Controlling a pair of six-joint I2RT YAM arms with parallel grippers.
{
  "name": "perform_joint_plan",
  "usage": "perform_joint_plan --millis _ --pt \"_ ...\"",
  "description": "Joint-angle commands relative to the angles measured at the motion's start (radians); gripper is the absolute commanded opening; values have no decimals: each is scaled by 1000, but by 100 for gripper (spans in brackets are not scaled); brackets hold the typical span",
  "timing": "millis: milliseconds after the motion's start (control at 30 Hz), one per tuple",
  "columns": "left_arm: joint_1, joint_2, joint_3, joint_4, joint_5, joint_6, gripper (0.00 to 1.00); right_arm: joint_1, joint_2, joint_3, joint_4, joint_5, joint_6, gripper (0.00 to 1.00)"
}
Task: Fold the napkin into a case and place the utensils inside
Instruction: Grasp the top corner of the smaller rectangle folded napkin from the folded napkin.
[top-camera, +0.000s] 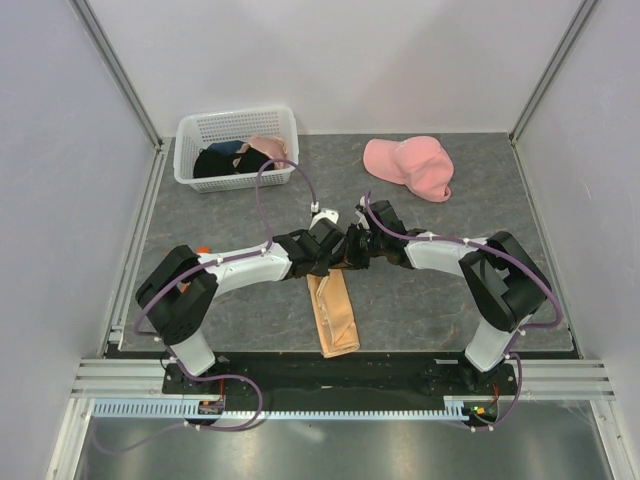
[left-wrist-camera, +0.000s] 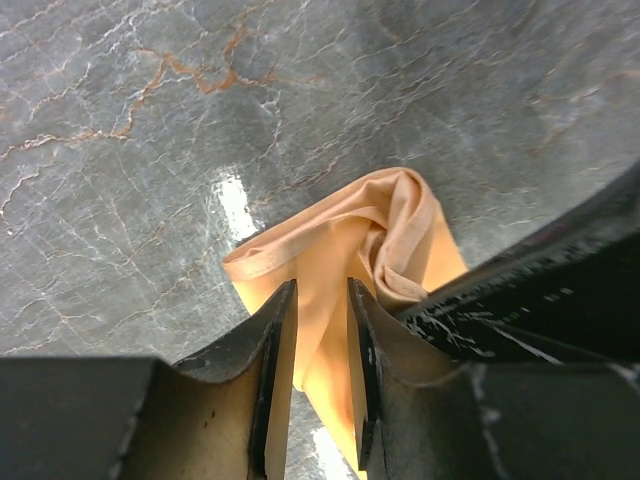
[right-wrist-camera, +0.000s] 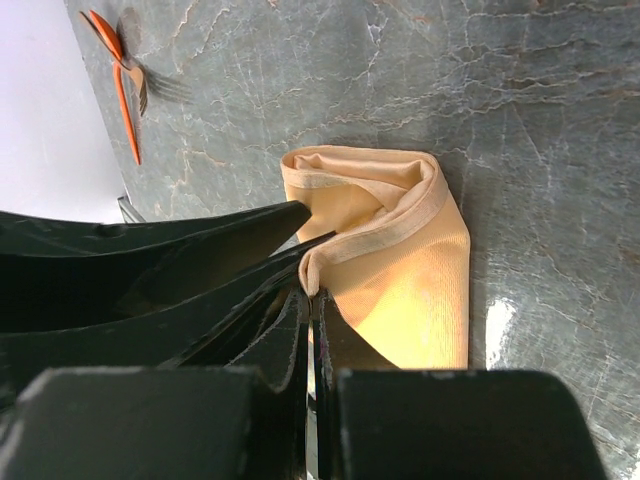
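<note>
Peach-tan, shiny cloth napkin (top-camera: 335, 318) mid-fold, pinched at its far end.
Right gripper (right-wrist-camera: 310, 288) has its fingers pressed together, nipping the napkin's rolled hem. Left gripper (left-wrist-camera: 320, 300) shows its fingers parted, cloth visible through the gap, and nothing clamped that I can see. The napkin lies as a long narrow strip on the grey marbled tabletop (right-wrist-camera: 520, 90) between the two arms, its far end curled open like a pocket mouth. So this is the folding step, case not finished. Thin orange-and-brown utensils (right-wrist-camera: 128, 85), a fork among them, lie well apart near the table's edge, untouched. Next move, I'd judge: lay that hem flat without dragging the strip, then fetch the utensils.
</note>
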Motion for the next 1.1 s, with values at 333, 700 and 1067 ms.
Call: perform_joint_plan --millis 333,700,1067 --pt "-22 23 37 2 -94 29 14 12 35 -15 48 -18 18 0" --pt "26 -82 8 -1 94 -95 2 47 89 -14 141 -18 73 0" --pt "67 -68 -50 37 260 -226 2 73 204 -74 600 15 253 0"
